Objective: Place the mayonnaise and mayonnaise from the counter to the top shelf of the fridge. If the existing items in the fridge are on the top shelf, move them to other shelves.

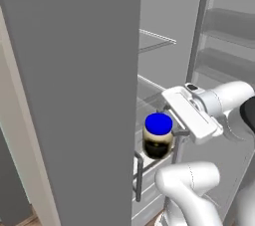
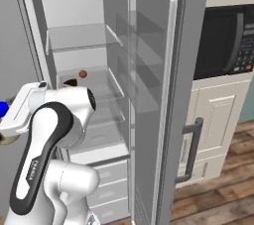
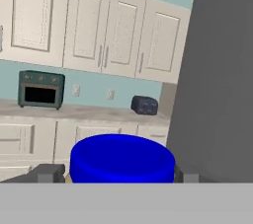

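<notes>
So the jar sits right between the tool's fingers, gripped, hanging upright beside the open fridge.

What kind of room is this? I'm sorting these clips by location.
A simulated home kitchen, most likely: an open fridge with glass shelves, a built-in microwave over cream cabinets, and a toaster and toaster oven on a counter.

A glossy white, rounded arm with black joint bands and dark jaws.
</notes>
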### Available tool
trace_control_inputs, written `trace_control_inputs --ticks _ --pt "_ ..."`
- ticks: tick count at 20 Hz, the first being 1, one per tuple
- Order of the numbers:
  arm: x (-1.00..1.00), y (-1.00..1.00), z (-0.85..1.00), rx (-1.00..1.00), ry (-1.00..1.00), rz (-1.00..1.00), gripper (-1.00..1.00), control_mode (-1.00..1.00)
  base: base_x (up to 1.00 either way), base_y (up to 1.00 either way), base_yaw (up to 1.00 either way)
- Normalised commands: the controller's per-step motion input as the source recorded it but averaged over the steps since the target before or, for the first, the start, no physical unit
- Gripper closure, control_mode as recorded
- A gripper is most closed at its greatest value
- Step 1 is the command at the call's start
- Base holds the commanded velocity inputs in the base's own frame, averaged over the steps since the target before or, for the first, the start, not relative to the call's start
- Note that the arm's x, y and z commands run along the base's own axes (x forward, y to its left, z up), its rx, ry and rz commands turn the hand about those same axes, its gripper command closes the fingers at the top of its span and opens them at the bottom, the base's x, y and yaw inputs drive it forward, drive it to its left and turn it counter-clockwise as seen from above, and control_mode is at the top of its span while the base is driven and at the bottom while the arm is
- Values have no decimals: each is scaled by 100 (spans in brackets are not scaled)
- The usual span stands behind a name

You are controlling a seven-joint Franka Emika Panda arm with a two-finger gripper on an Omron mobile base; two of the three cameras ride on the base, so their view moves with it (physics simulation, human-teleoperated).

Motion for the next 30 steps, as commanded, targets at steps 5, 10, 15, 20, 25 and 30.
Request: trace_control_inputs --ticks 5,10,15,20,25,30 --pt "0 0 0 0 0 0 100 100 9 -13 -25" --pt "0 0 0 0 0 0 100 100 10 -1 -38" --pt "0 0 0 0 0 0 100 100 25 -1 -36" --pt "26 -25 58 25 -1 -35 100 -100 0 0 0" --pt "36 -14 78 22 0 -43 100 -100 0 0 0" --pt "53 -4 86 15 1 -42 100 -100 0 0 0"
